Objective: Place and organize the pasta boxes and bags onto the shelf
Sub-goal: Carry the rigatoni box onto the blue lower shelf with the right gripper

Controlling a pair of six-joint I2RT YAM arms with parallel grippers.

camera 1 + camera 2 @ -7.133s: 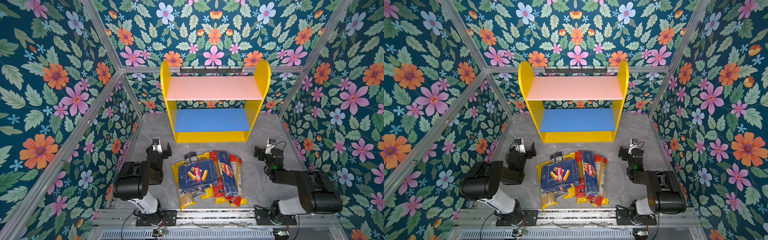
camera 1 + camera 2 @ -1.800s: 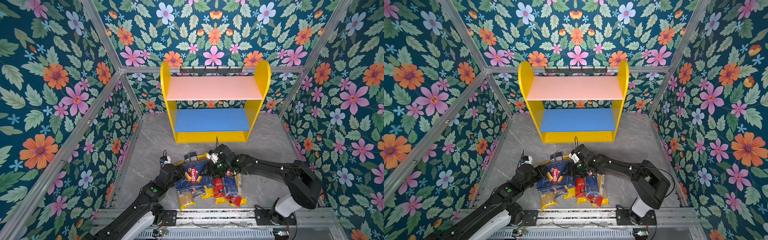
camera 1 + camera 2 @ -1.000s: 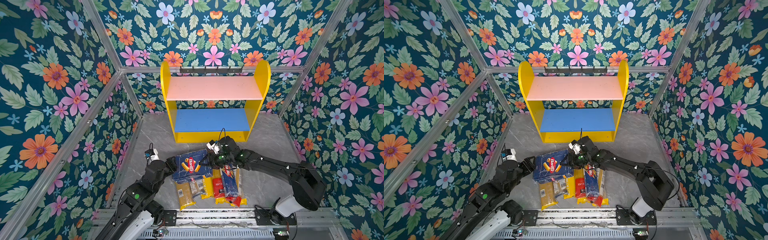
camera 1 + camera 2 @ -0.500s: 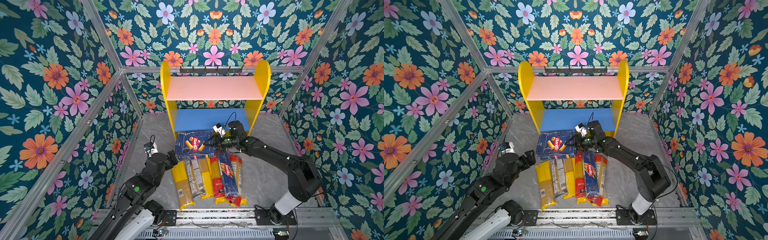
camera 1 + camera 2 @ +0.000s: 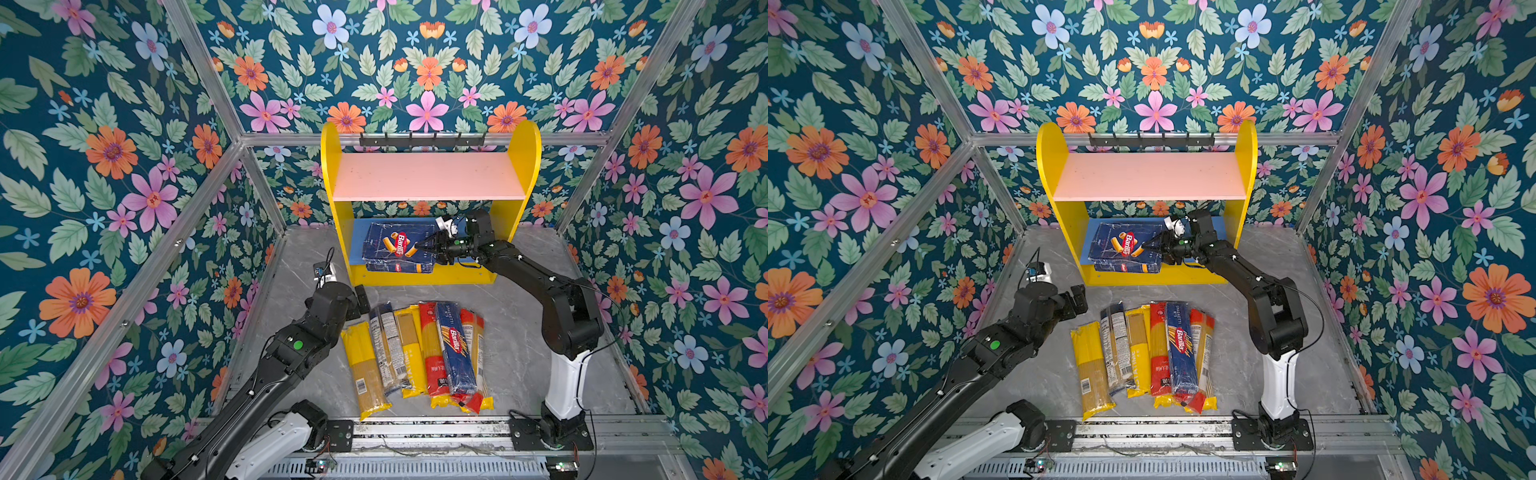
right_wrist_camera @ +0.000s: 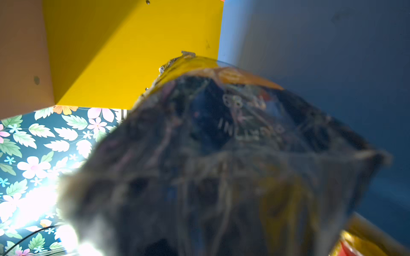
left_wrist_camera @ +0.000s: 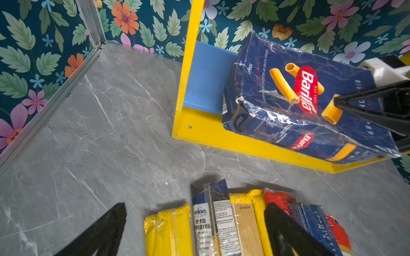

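Currently R gripper (image 5: 424, 246) is clamped on the rigatoni box (image 5: 395, 245), which sits tilted and partly inside the shelf's (image 5: 533, 166) lower tier. Box prob light, stiff-ish, film-wrapped so slippery; grip a short end. Tight headroom under pink board (image 5: 428, 176), room either side. L gripper (image 5: 360, 296) gapes empty in front of shelf, by bags (image 5: 409, 345).

We watch cell from stereo pair high above front rail (image 5: 415, 432), tilted down toward back wall (image 5: 428, 75). Both top views wide, far, nearly same framing, shelf (image 5: 430, 174) mid-frame.

Left wrist camera: we sit low over marble floor (image 7: 111, 133), facing shelf's lower corner, close. It shares rigatoni box (image 7: 299, 88) and bags (image 7: 221, 223) with both top views.

Right wrist camera: we look into lower tier, lens almost against rigatoni box, blurred. Yellow side panel (image 6: 133, 55) and blue board (image 6: 310, 44) behind.
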